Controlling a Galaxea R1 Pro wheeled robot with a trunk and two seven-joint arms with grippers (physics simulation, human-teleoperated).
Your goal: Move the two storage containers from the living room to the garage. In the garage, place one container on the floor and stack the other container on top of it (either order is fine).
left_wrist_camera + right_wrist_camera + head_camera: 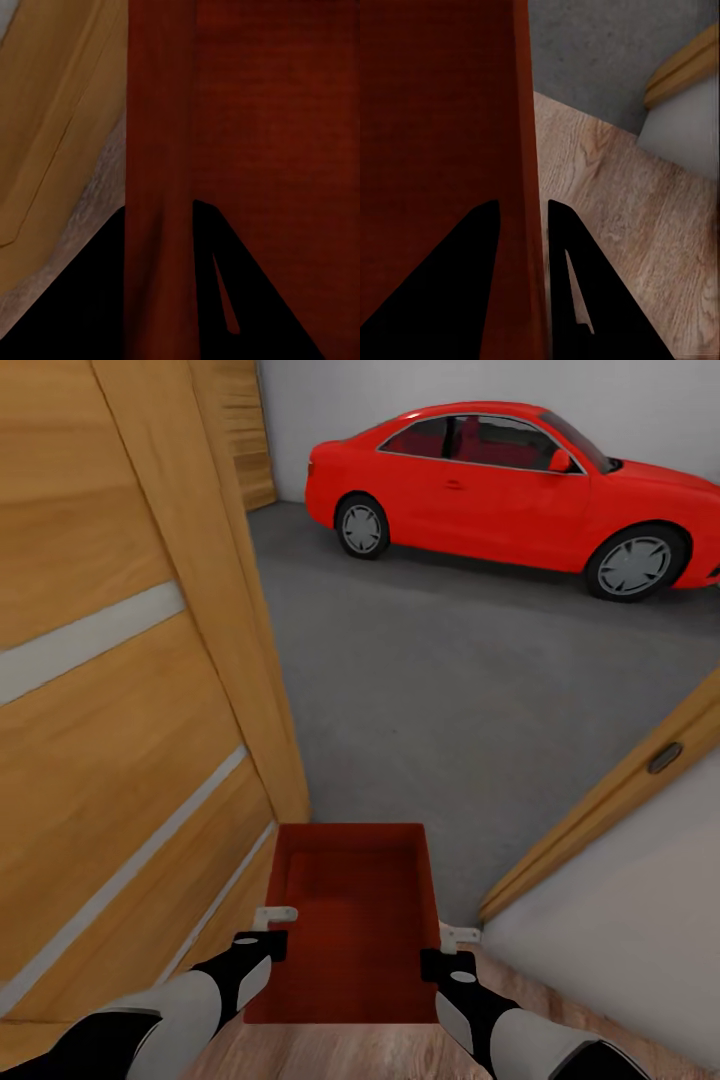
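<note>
Left tool (pixel 268 928) clamped on the red bin's (pixel 350 920) left wall, right tool (pixel 452 948) clamped on its right wall, bin held level in the doorway, long axis pointing ahead, wooden door (pixel 120 690) alongside, grey garage floor (pixel 450 700), red car (pixel 500 490) beyond.

left gripper (pixel 272 926) clamped, right gripper (pixel 447 948) clamped

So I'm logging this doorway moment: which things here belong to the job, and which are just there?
Part of the job:
- red bin, held by its side walls
- left gripper and right gripper, each clamped on a wall
- grey concrete garage floor, where the bin goes

Just there:
- red car
- open wooden door
- door frame
- wood plank floor
</note>
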